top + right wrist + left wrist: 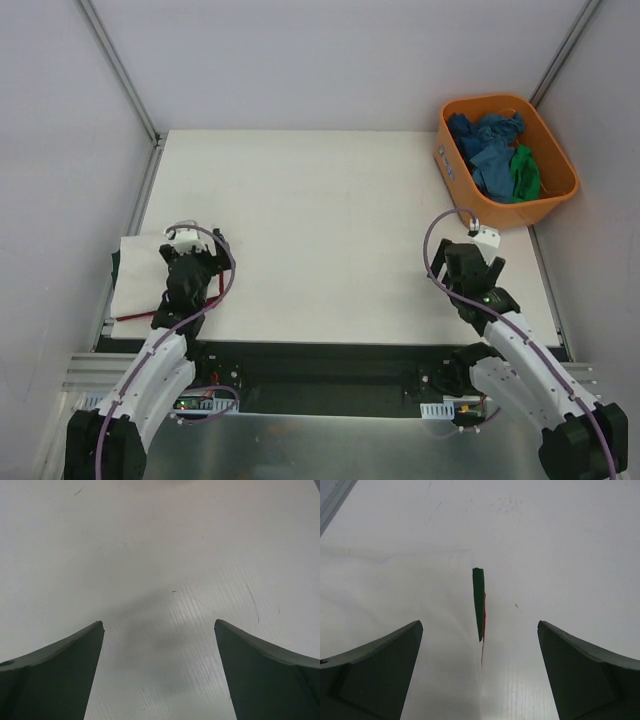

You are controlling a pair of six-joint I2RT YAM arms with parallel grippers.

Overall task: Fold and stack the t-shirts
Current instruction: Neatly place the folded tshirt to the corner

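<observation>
1. White folded cloth shirt (pixel 135 275): lies flat at the near left corner of the white flat desk (pixel 330 210). We note a dark green strip (pixel 478 597) of cloth along its edge and a thin line of dark red cloth (pixel 484 612) showing from beneath, so the red lies under the white.

2. Left tool (pixel 480 623): stands over the right-hand part of that shirt, above the edge where the green and red show. Its fingers are set wide apart. They do not touch the cloth.

3. Right tool (pixel 159 622): stands near the right edge of the desk, over the plain desk surface. Its fingers are likewise wide apart.

4. Orange plastic tub (pixel 452 165): rectangular, at the far right corner of the desk, with the right tool just on its near side. In it we list crumpled blue cloth shirts (pixel 488 150) and, toward its right wall, a bright green cloth shirt (pixel 524 172) touching the blue.
</observation>
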